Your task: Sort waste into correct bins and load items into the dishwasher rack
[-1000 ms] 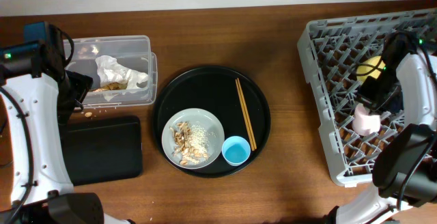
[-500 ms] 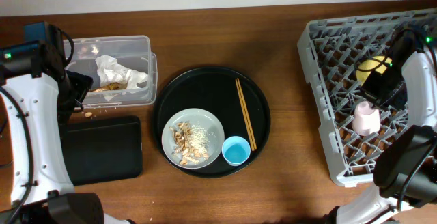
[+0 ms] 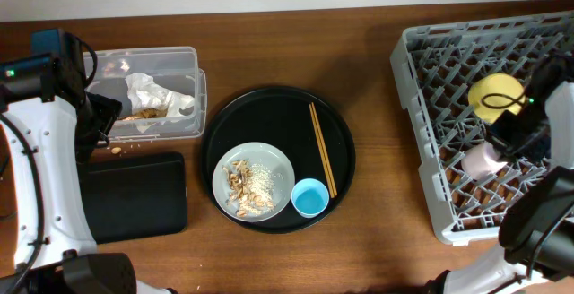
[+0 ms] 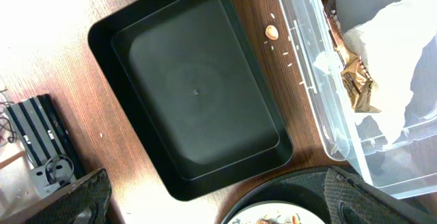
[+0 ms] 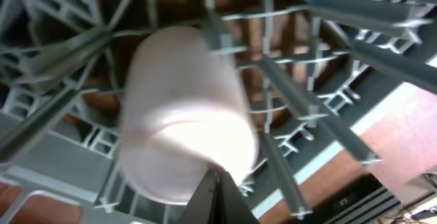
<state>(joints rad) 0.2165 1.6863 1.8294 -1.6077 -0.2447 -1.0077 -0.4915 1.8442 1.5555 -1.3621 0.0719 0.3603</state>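
Observation:
The pink cup (image 3: 480,159) lies in the dishwasher rack (image 3: 421,106) below the yellow bowl (image 3: 496,97). My right gripper (image 3: 511,140) is beside the cup. In the right wrist view its fingers (image 5: 217,183) are shut together, their tip at the edge of the cup (image 5: 184,108). The grey plate (image 3: 254,180) holds tan scraps and crumbs. The light-blue cup (image 3: 310,197) stands next to it. My left gripper (image 3: 99,115) is open and empty (image 4: 225,210) over the black rectangular tray (image 4: 198,87) and the clear tub (image 4: 321,80). The tub holds the wrapper (image 3: 157,92).
The plate, the blue cup and wooden chopsticks (image 3: 323,149) lie on a big round black tray (image 3: 278,101). A tan scrap (image 4: 272,31) lies on the wood between the tub and the black tray (image 3: 134,195).
My right gripper has moved away from the pink cup, swung up toward the bowl, then come back beside the cup. The cup stays in the rack. The left arm has not moved.

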